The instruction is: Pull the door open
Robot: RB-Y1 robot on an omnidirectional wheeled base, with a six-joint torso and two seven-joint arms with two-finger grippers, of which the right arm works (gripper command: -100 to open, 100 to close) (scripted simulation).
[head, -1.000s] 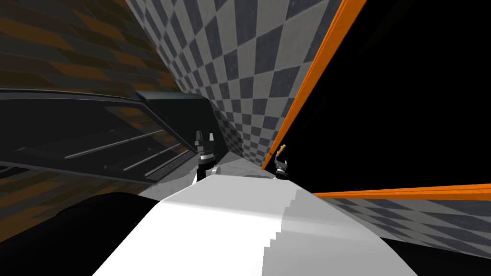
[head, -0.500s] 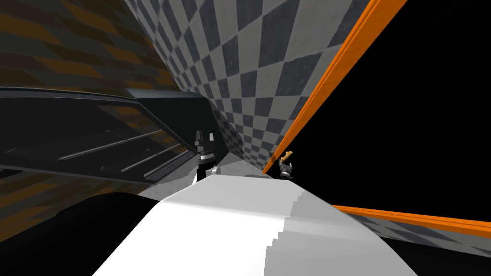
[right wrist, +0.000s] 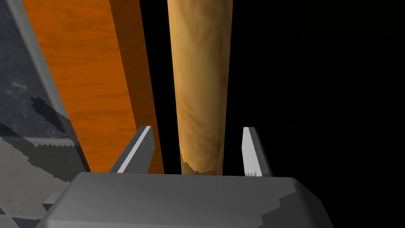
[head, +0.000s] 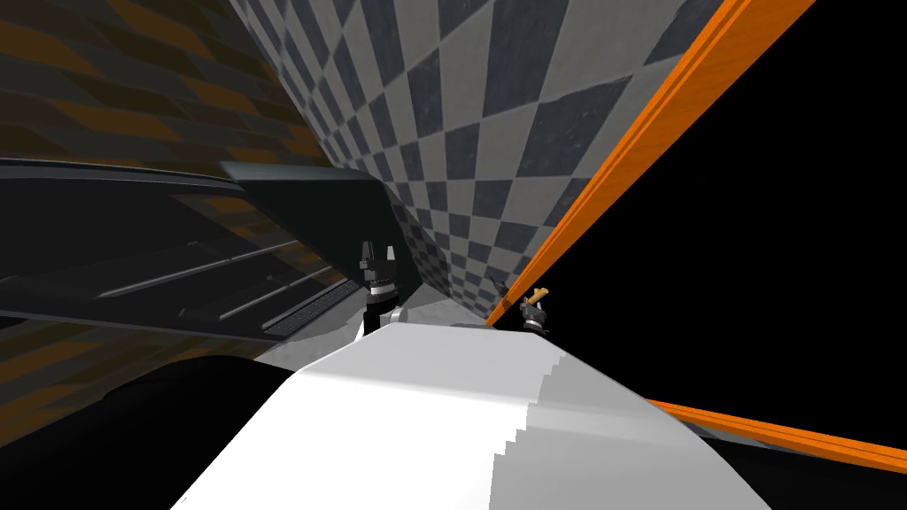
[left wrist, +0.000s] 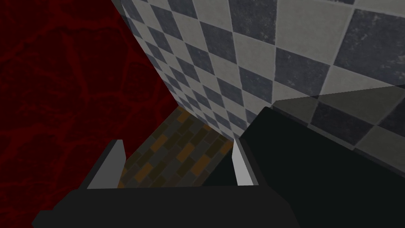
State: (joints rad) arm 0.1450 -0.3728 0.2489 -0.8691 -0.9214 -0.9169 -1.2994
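Note:
The door shows as a black area beside the orange wooden edge of its frame, with the checkered wall on its other side. Its tan wooden lever handle juts out near the foot of that edge. My right gripper is at the handle. In the right wrist view the handle runs between the two fingers, which are open on either side of it, with the orange edge just beside. My left gripper is held up in front of my chest, open and empty.
A long dark cabinet with rails stands to my left, its corner close to the left gripper. The grey checkered wall is straight ahead. A second orange strip lies low on the right. The wall on the left is orange and grey brick.
The handle and my right gripper have moved right and a little down together. The orange edge leans further right and the lower orange strip has dropped. My left arm has stayed still.

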